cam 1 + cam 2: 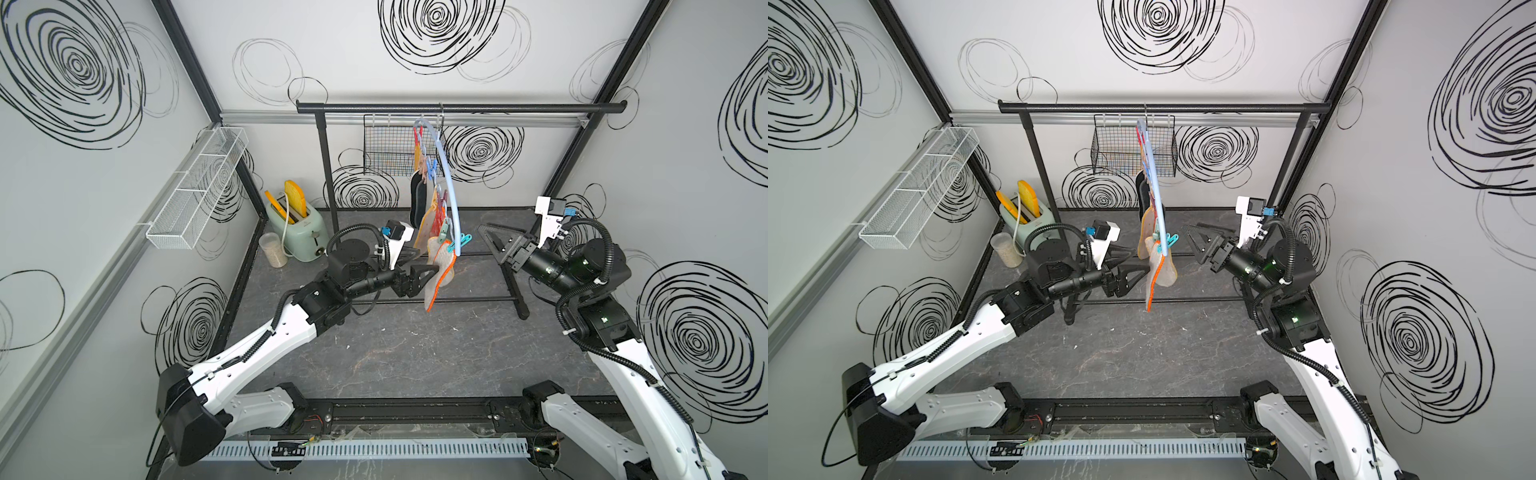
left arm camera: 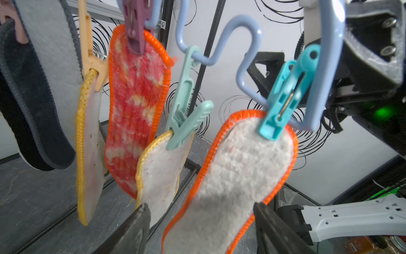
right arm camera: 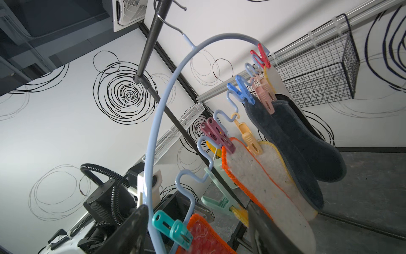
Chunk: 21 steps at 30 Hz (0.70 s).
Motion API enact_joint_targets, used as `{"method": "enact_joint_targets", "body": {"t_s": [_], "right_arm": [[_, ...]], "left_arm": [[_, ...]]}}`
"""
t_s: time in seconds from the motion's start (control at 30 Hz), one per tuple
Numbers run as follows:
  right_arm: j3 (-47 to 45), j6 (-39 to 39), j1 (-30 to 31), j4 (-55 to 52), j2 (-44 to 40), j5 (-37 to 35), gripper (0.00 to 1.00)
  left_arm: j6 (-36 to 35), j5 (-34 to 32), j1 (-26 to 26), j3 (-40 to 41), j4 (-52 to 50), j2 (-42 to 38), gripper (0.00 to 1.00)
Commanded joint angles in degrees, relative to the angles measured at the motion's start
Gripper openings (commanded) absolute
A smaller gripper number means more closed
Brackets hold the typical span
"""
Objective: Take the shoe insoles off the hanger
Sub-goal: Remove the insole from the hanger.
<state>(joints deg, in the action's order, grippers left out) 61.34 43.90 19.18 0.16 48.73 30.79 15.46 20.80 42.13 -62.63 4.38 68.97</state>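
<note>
A pale-blue curved hanger (image 1: 452,187) is hung by its metal hook from a black garment rail (image 1: 457,108) above a dark marbled worktop (image 1: 395,353). The shoe insoles (image 3: 263,187) are clipped along the hanger by coloured pegs and dangle in a row: dark grey ones towards the back, then yellow-rimmed, red-orange and off-white ones nearer the front. At the hanger's lower front end, an orange-rimmed off-white insole (image 2: 237,171) is held by a teal peg (image 2: 285,96). The left tool (image 2: 201,206) is spread wide, with one finger seen on each side of that insole's lower part; no pinch on it is shown. The right tool (image 1: 490,245) is also spread wide and is held near the hanger's lower end on the opposite side; whether it is touching cannot be told.
</note>
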Motion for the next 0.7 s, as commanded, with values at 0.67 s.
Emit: {"method": "enact_joint_targets", "body": {"t_s": [0.67], "right_arm": [[4.0,-2.9,7.3,-3.5,4.6,-4.5,0.72]], "left_arm": [[0.6,3.4,-3.2,-14.4,0.2,6.4,0.76]]}}
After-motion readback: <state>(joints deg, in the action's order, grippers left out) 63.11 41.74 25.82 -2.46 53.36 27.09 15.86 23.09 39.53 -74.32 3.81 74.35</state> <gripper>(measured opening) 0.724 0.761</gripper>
